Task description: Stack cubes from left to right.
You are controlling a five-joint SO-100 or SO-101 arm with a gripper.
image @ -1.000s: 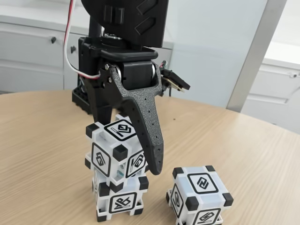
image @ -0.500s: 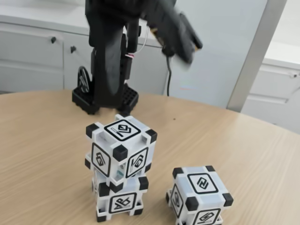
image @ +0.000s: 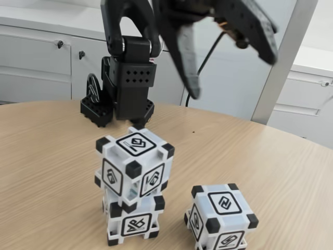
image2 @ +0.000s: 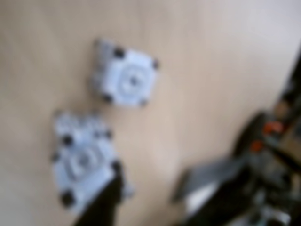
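On the left in the fixed view, two white cubes with black corners form a stack: the upper cube (image: 134,164) sits slightly twisted on the lower cube (image: 132,221). A third cube (image: 221,216) rests alone on the table to their right. My gripper (image: 231,75) hangs high above and behind the cubes, open and blurred by motion, holding nothing. The blurred wrist view looks down on the stack's top cube (image2: 84,160) and the single cube (image2: 127,77), with one dark finger (image2: 101,207) at the bottom edge.
The arm's black base (image: 117,107) stands on the round wooden table (image: 47,156) behind the stack. White cabinets (image: 36,62) and a grey post (image: 283,62) are beyond the table's far edge.
The gripper was around the top cube a second ago. It has let go, lifted well clear and swung up to the right. The cubes have stayed in place.
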